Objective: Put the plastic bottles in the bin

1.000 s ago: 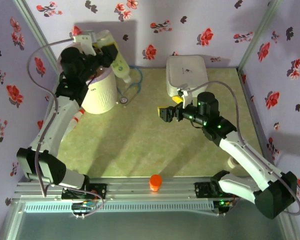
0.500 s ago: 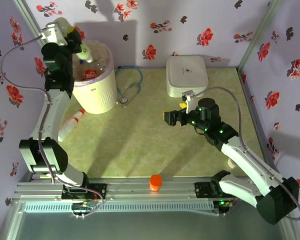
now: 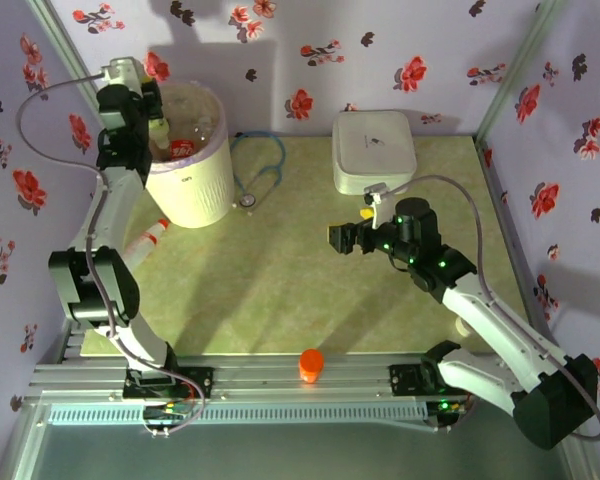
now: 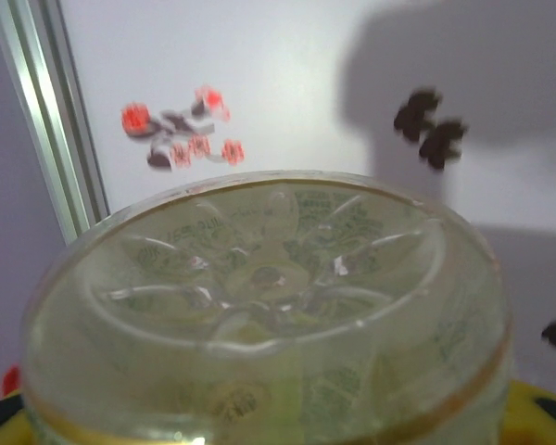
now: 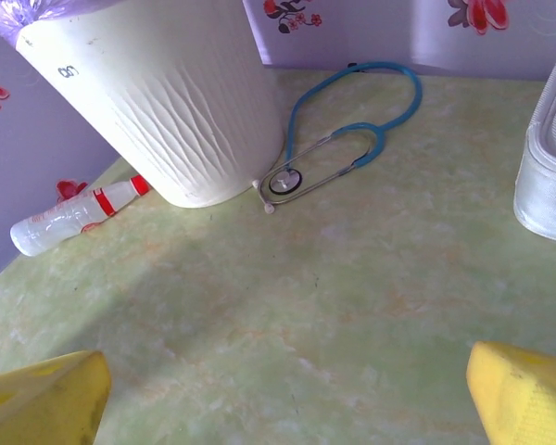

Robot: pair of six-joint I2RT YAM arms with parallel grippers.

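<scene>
Left wrist view: left fingers [image 4: 542,413] clamp a clear bottle [image 4: 264,306] with a petal-moulded base and yellowish label. Top view puts it at the left rim of the cream, ribbed, cylindrical bin [image 3: 195,190], which has a lilac liner [image 3: 215,105] and bottles [image 3: 185,143] inside. Another bottle [image 5: 74,215] lies on the surface [image 5: 352,306] just beside the bin, blue stethoscope [image 5: 343,139] on the other side. Right fingers [image 5: 46,394] are spread wide, holding nothing.

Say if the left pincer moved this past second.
Yes, the left pincer swung left, from the right side of the tall cream-white cylindrical bin to its left rim.
</scene>
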